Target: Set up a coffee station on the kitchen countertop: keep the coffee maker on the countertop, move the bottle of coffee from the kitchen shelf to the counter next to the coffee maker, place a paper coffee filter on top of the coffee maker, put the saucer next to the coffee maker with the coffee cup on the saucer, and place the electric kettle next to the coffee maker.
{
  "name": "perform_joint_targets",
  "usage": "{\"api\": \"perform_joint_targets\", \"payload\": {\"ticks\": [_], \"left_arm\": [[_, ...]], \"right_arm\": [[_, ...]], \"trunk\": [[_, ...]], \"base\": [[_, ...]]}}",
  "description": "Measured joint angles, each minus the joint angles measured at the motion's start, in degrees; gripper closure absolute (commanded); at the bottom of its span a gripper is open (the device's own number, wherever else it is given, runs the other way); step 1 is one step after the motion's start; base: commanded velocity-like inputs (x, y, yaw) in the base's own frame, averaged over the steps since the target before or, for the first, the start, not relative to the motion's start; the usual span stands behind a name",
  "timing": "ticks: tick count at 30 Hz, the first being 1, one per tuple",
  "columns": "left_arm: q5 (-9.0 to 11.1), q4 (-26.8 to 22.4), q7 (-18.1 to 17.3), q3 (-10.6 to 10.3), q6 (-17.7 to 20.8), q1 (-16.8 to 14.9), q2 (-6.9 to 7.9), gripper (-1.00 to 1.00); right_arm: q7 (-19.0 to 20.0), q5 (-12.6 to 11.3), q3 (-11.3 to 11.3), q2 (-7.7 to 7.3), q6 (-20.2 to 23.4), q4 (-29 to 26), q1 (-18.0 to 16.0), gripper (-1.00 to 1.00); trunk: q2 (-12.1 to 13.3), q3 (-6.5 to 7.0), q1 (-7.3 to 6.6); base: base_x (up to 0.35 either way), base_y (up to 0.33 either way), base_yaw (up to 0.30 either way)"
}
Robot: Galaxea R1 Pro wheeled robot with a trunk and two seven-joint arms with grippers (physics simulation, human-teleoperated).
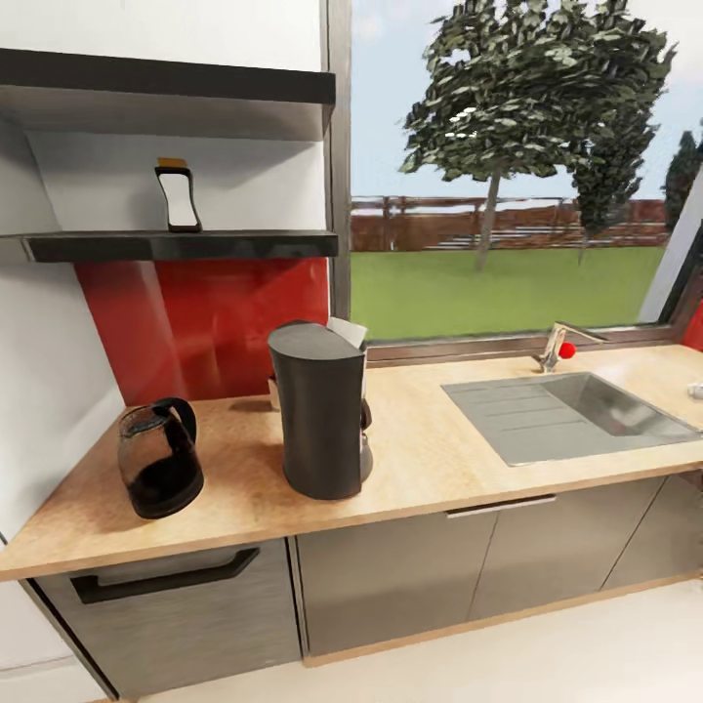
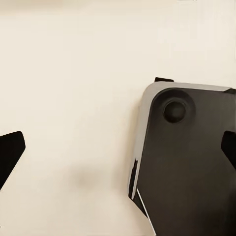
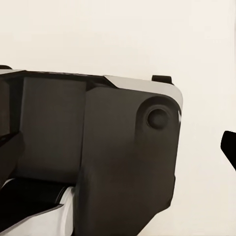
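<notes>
Bottle (image 1: 178, 197): upright on shelf (image 1: 186, 244), above and left of coffee maker (image 1: 319, 410) (nearer left arm). Both claws: fingertips spread, empty.

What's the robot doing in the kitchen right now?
Nothing is being held yet. The robot faces the kitchen countertop, where the electric kettle sits left of the tall dark coffee maker. The bottle of coffee waits on the kitchen shelf. Both wrist cameras look down at pale floor and the robot's base.

The electric kettle (image 1: 159, 473) stands on the kitchen countertop (image 1: 430, 459) left of the coffee maker (image 1: 319, 411), the bottle of coffee (image 1: 177, 197) on the kitchen shelf (image 1: 181, 244).
</notes>
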Motion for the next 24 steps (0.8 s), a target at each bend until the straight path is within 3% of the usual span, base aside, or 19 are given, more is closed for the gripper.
{"api": "perform_joint_targets", "payload": {"ticks": [16,24], "left_arm": [[-0.09,-0.8,-0.13,-0.06,-0.14,-0.61,0.46,-1.0],[-0.43,-16.34,-0.31,0.0,-0.08,-1.19,0.23,-1.0]], "right_arm": [[-0.1,-0.1,-0.17,-0.23,-0.72,-2.51,-0.01,-1.0],[-0.11,-0.1,-0.09,-0.07,-0.81,-2.84,0.0,-1.0]], "trunk": [[0.01,0.02,0.0],[0.01,0.04,0.0]], "base": [[0.0,0.0,-0.007],[0.0,0.0,0.0]]}}
